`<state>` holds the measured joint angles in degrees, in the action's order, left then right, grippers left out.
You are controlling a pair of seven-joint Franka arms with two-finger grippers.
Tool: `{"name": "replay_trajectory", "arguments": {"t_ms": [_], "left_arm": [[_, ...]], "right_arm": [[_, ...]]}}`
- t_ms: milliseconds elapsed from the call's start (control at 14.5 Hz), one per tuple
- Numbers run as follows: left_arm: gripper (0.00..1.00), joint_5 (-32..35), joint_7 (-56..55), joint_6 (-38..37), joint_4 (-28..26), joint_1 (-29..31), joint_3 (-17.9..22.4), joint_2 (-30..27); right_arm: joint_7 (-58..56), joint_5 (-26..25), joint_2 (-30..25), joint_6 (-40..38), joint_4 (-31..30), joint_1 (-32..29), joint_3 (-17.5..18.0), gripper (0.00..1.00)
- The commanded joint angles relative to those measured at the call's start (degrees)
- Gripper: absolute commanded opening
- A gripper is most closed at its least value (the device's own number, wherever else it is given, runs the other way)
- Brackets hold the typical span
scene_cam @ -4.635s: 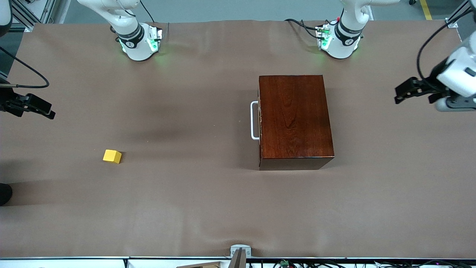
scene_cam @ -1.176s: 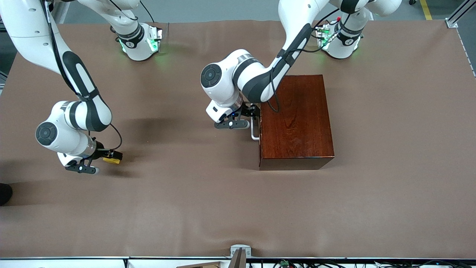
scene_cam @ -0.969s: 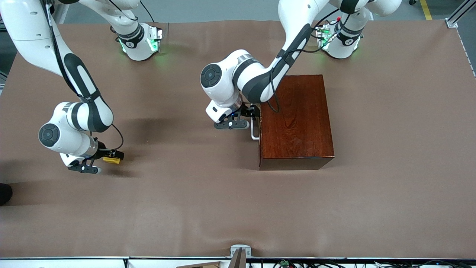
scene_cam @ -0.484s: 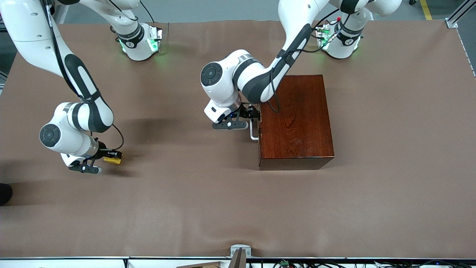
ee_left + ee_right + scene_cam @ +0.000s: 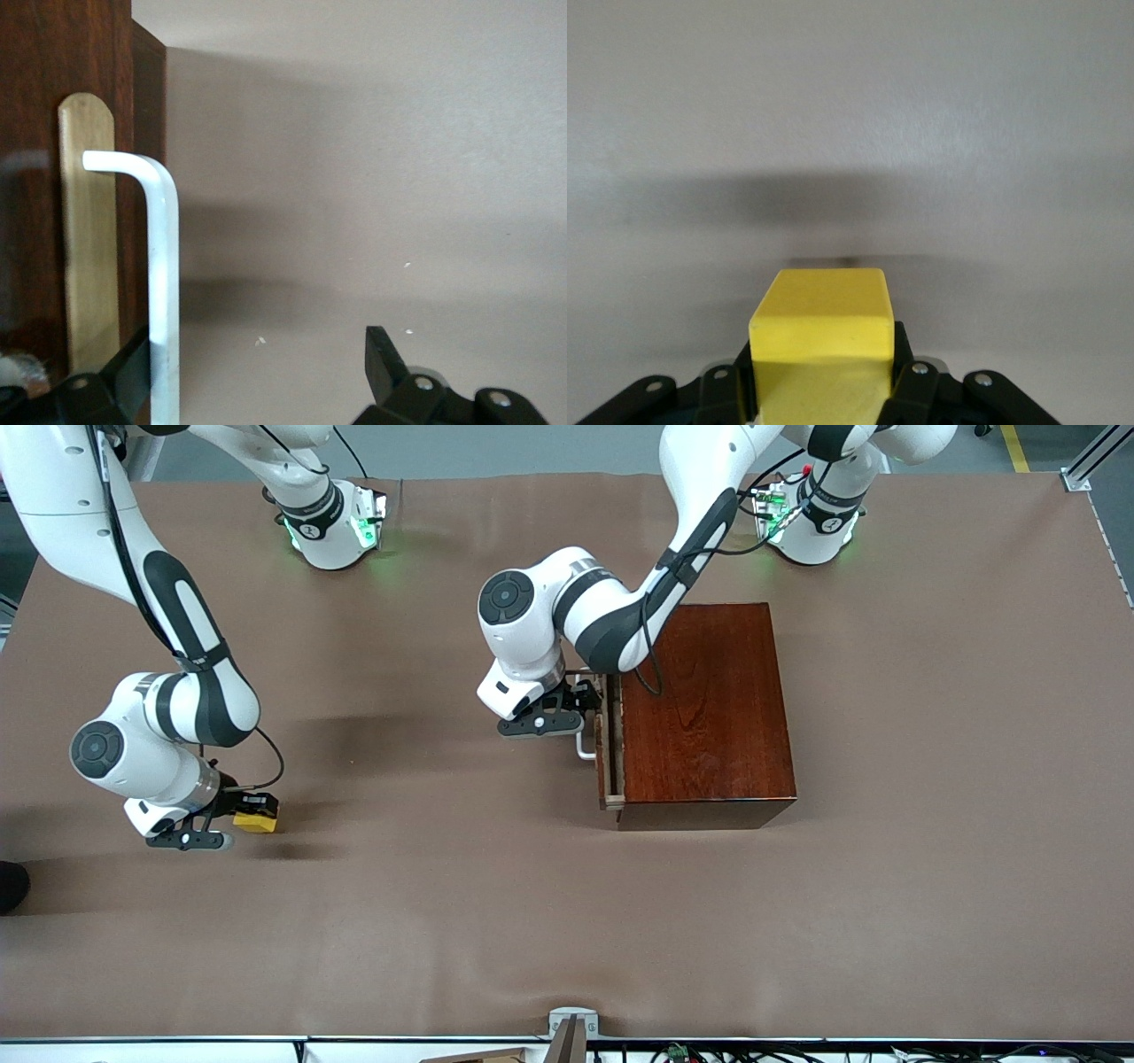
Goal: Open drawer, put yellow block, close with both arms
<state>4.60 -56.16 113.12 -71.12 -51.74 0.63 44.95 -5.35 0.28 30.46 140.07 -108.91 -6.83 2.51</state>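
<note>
The dark mahogany box (image 5: 704, 708) stands toward the left arm's end of the table. Its drawer (image 5: 604, 735) is out by a narrow gap, and a strip of pale wood shows. My left gripper (image 5: 580, 707) is open around the white handle (image 5: 585, 748). In the left wrist view the handle (image 5: 164, 283) lies against one finger (image 5: 128, 372), and the left gripper (image 5: 257, 376) holds nothing else. My right gripper (image 5: 252, 813) is shut on the yellow block (image 5: 255, 822) and holds it a little above the table at the right arm's end. The block (image 5: 824, 336) fills the right gripper (image 5: 824, 381).
The brown table cover (image 5: 461, 903) lies flat between the block and the box. The two green-lit arm bases (image 5: 332, 527) (image 5: 806, 522) stand along the table's edge farthest from the front camera.
The left gripper has drawn the handle toward the right arm's end, and the drawer has slid out a little. The right gripper has lifted the yellow block and shifted it slightly toward the right arm's end.
</note>
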Motion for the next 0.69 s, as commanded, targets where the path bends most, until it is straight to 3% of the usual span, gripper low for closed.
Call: {"name": "replay_trajectory", "arguments": {"t_ms": [0,346,623], "left_arm": [[1.0,-1.35,-1.32,2.63,1.69,-0.55,-0.1,1.37],[1.0,-3.97,-2.36,4.47,2.22,-0.72,-0.54,1.19],[1.0,-4.25,-2.99,5.97,2.22,-1.43,-0.72,1.37]], "right_arm": [[-5.27,-0.89,-0.76,-3.99,2.9,0.5,0.57,0.0],[-16.32,-0.98,-0.5,-16.91,13.52,3.05,0.57,0.0],[-29.44,-4.13,-0.32,-17.72,16.27,4.11,0.48,0.0]]}}
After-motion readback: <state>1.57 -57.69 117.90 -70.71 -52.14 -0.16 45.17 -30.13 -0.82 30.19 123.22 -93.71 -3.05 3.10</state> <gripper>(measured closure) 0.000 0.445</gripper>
